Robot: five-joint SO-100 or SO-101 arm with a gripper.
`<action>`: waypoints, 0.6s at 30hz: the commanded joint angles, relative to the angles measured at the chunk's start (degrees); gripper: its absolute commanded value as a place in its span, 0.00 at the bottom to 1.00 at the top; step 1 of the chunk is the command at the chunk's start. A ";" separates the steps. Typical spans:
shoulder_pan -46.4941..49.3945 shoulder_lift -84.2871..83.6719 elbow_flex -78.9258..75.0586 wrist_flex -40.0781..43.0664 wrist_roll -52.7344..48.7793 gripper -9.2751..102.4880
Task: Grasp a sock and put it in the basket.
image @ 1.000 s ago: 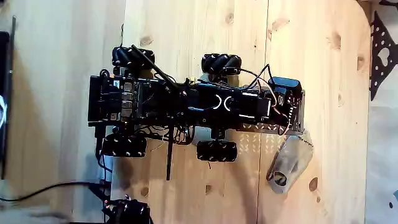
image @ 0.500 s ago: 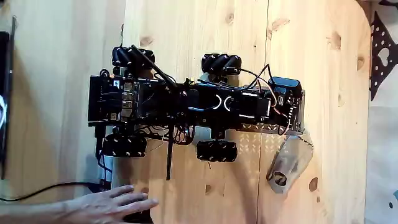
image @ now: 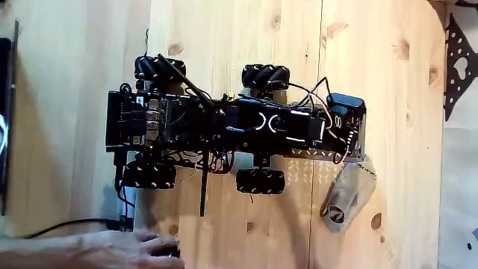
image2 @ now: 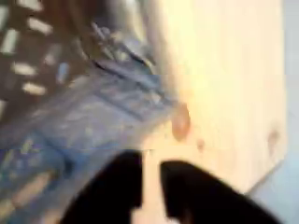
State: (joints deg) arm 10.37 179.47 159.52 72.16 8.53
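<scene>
In the fixed view the black two-finger gripper hung over the right end of the wheeled black robot chassis on the pale knotty wooden table, much where it had been a second before. Just below it the limp grey-beige sock with its dark round spot lay apart from the fingers, unmoved. Right of the gripper sat the dark lattice basket. A person's hand, further into the lower left than half a second earlier, covered a dark object there. The blurred wrist view showed dark fingertips slightly parted, gripping nothing, above the sock.
</scene>
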 commanded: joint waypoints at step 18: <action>1.32 -83.41 -85.17 -5.45 21.45 0.09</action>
State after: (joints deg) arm 11.78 105.21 81.39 67.06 29.36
